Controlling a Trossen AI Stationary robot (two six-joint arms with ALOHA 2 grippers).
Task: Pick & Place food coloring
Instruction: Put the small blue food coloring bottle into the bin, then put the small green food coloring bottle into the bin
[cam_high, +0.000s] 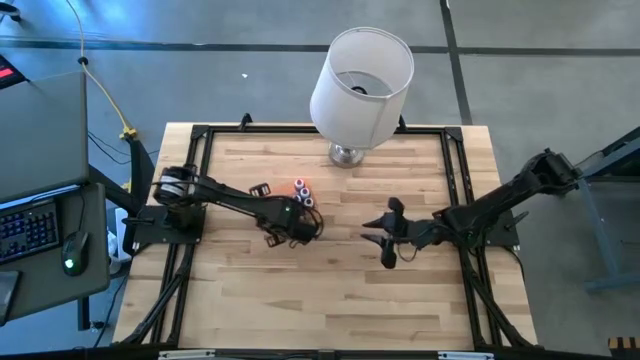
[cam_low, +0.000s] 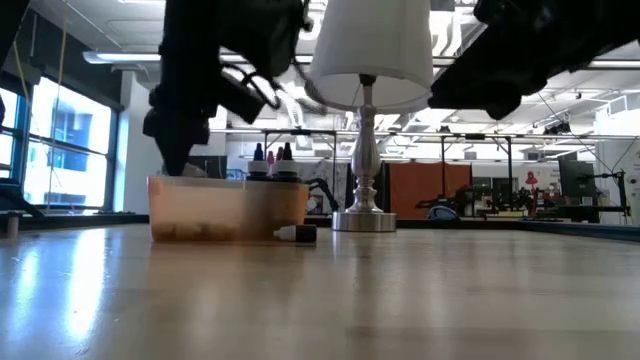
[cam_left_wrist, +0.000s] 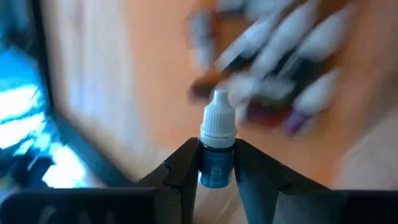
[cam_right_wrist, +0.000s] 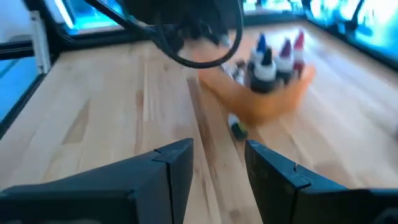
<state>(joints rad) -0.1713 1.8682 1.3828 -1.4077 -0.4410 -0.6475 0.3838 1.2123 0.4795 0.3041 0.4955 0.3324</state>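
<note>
Left end effector (cam_left_wrist: 216, 168) pinches a blue food coloring bottle (cam_left_wrist: 217, 163) by the body, white cap up, over the orange tray (cam_low: 228, 208). One small bottle (cam_low: 297, 234) lies on the counter (cam_low: 400, 290) just beside the tray's front. Capped bottles (cam_right_wrist: 272, 59) stand upright in the tray. Right end effector (cam_right_wrist: 217, 165) idles mid-counter, fingers parted and empty. White lamp (cam_high: 360, 85) at far edge.

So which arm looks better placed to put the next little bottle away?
The left: its end effector already grips a white-capped bottle above the orange tray. The right end effector waits empty, farther away.
</note>
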